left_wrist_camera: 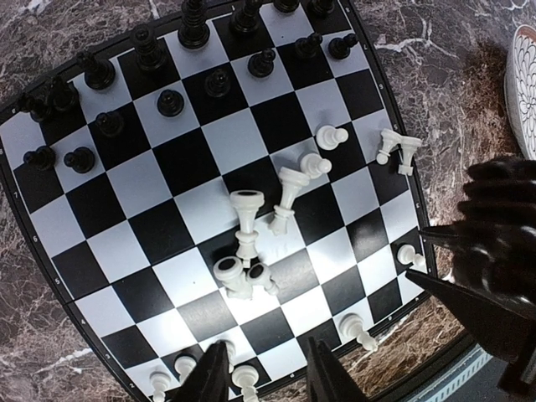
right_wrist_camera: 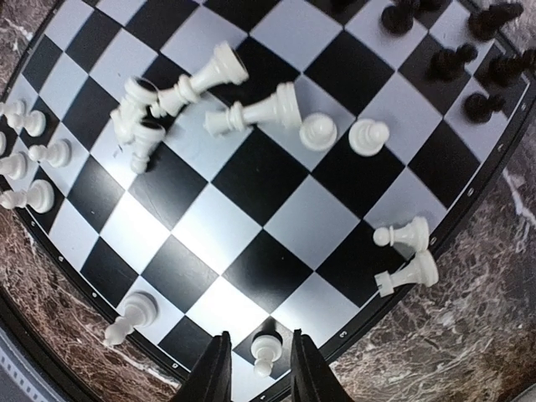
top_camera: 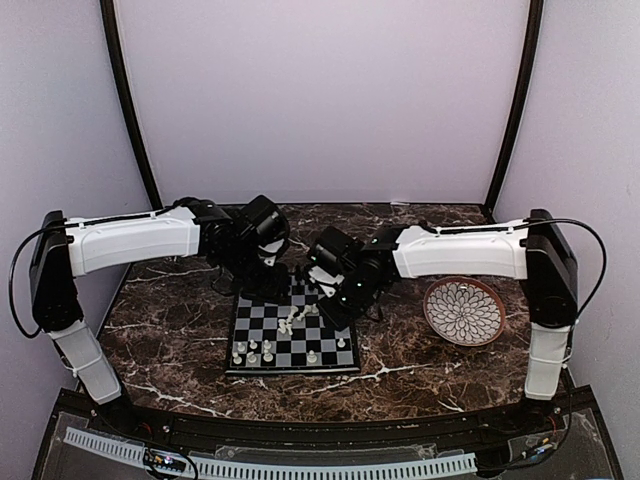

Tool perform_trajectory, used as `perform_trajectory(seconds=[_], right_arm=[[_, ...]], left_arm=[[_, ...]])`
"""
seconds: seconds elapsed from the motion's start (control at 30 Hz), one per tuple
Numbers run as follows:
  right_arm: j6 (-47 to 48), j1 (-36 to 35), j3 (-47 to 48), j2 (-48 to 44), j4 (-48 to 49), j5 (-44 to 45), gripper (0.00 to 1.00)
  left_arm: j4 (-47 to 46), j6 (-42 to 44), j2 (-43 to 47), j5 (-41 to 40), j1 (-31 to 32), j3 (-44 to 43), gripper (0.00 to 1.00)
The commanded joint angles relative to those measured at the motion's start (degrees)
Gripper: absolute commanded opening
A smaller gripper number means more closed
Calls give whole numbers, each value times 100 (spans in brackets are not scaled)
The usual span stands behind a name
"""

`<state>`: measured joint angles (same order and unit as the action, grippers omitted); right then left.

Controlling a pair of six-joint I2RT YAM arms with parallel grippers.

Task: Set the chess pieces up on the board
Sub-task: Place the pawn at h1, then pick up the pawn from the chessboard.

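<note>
Right wrist view showed the right claw (right_wrist_camera: 260,339) part open, gripping nothing, straddling a standing white pawn (right_wrist_camera: 266,352) at the edge of the board (right_wrist_camera: 209,226), fallen white pieces (right_wrist_camera: 260,109) farther ahead; it likely needed to centre, close low, then lift straight.

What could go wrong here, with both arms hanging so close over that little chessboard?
1. The fallen white pieces lie heaped together in the middle, so lifting one could roll or scatter its neighbours.
2. A white pawn sits near the edge of the board, just ahead of the open right claw; a slight miss could tip it or push it off.
3. The left arm and right arm crowd over the same small board and might bump each other.
</note>
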<state>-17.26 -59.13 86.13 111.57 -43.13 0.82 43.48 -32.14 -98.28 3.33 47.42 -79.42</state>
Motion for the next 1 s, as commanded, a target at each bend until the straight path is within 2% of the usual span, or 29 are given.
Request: perform_trajectory(seconds=[0.0,0.47,0.97], right_arm=[[236,140,524,173,14,190,26],[408,455,1724,1114,-83,-36,24],[442,602,2039,1599,-88,-260,23]], left_arm=[[202,-13,227,-211,-18,8,34],[392,10,538,-551,-56,116,34],[494,75,601,-584,-110,191,34]])
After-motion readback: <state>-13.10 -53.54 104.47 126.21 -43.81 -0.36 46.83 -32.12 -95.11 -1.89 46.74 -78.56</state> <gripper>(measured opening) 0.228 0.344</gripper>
